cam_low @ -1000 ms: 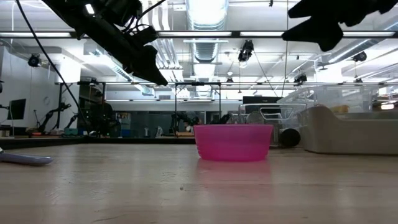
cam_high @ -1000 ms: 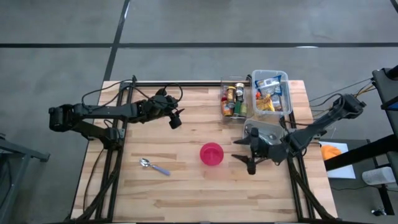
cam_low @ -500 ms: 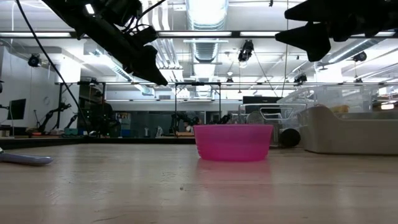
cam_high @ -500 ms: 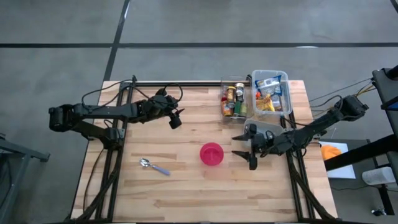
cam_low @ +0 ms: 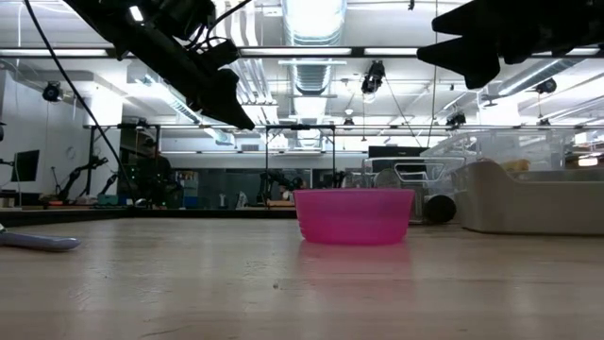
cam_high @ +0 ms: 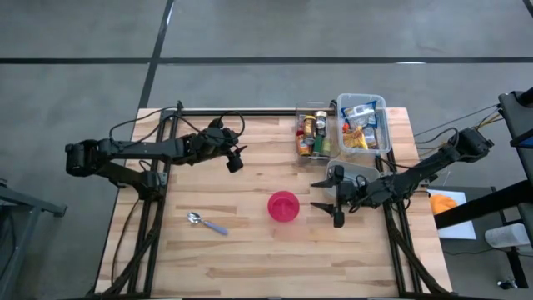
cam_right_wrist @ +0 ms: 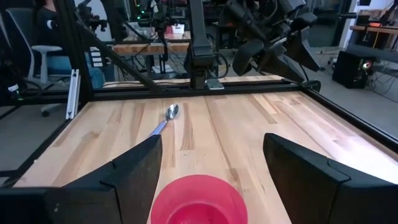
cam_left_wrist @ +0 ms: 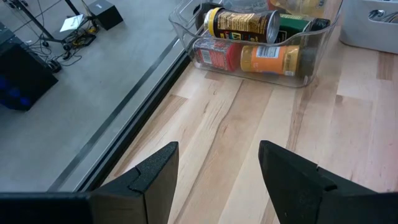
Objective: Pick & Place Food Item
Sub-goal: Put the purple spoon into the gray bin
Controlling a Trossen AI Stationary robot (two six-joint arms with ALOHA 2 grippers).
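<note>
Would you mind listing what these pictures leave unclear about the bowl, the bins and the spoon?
- Pink bowl: low view sees only its wall; the inside is hidden, and the right wrist view cuts its near rim off.
- Clear bin: high view shows packets too small to identify.
- Spoon: low view's left edge cuts it off.
- Jars: left wrist view; the labels cannot be read.

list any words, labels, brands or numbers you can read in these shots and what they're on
No text can be read with confidence.
Yellow-and-black can in the clear bin: print on its label, too blurred to read.
Red-and-orange jar below it: label print, too small to read.
Packets in the second bin: coloured wrappers, lettering illegible.
Pink bowl and spoon: no markings visible.
</note>
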